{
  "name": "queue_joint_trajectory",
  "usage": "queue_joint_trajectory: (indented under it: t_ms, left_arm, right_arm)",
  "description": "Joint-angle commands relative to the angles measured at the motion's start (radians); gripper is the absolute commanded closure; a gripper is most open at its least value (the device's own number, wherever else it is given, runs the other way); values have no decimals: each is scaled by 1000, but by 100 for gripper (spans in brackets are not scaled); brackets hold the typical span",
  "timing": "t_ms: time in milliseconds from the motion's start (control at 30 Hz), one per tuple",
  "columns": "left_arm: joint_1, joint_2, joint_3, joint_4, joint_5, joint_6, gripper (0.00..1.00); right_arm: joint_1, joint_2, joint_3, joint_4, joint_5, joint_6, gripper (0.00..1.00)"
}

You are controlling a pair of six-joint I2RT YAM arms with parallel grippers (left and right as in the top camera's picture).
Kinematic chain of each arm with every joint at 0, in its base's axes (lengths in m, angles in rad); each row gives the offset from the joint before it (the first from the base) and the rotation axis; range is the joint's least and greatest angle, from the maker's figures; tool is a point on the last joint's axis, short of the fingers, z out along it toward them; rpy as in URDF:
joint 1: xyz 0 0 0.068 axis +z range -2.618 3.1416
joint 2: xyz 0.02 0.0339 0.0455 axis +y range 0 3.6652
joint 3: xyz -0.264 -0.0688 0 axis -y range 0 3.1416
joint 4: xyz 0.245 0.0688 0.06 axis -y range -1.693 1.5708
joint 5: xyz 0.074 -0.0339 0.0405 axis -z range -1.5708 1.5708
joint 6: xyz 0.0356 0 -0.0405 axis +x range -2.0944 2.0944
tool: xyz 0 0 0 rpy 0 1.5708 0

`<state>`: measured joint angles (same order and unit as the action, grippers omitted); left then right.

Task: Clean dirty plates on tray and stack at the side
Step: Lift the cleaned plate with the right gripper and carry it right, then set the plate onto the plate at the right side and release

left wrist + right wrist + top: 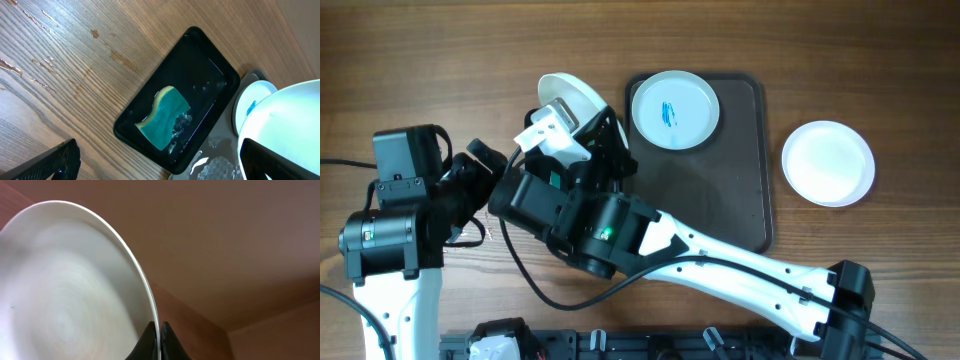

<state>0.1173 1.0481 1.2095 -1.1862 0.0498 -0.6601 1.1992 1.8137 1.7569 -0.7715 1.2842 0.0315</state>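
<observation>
Plate (70, 295) between right fingers (148, 341) (by rim)

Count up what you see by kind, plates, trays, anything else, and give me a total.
Plates: 3
Trays: 2 (brown tray, black tray)
Sponge: 1
Total: 6
</observation>
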Motion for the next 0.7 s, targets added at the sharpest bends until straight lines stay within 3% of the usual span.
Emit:
queue_joint_trajectory:
  t_ms: [0, 67, 133, 233, 300, 367, 500, 667]
  left_arm:
    - [5, -5, 14, 0, -18, 2, 0]
    - [5, -5, 14, 0, -17, 2, 0]
    - [5, -5, 14, 0, -17, 2, 0]
    - [5, -5, 14, 0, -17, 2, 0]
    - [5, -5, 14, 0, -17, 2, 0]
    - [5, -5, 14, 0, -17, 2, 0]
    - [5, -5, 14, 0, -17, 2, 0]
    - [5, -5, 14, 0, -17, 2, 0]
  right_arm:
    - [-19, -26, 29, 4, 6, 33, 96]
    - [-85, -26, 29, -50, -176, 172, 96]
    - [-241, -26, 29, -119, -572, 315, 95]
    - [-581, -34, 29, -149, -1331, 333, 96]
    - [-804, -76, 29, -149, -1680, 331, 96]
    - [-983, -134, 29, -174, -1775, 340, 96]
    - [-1403, -174, -2, -385, -1697, 310, 96]
    - [-1719, -161, -309, -323, -1662, 295, 96]
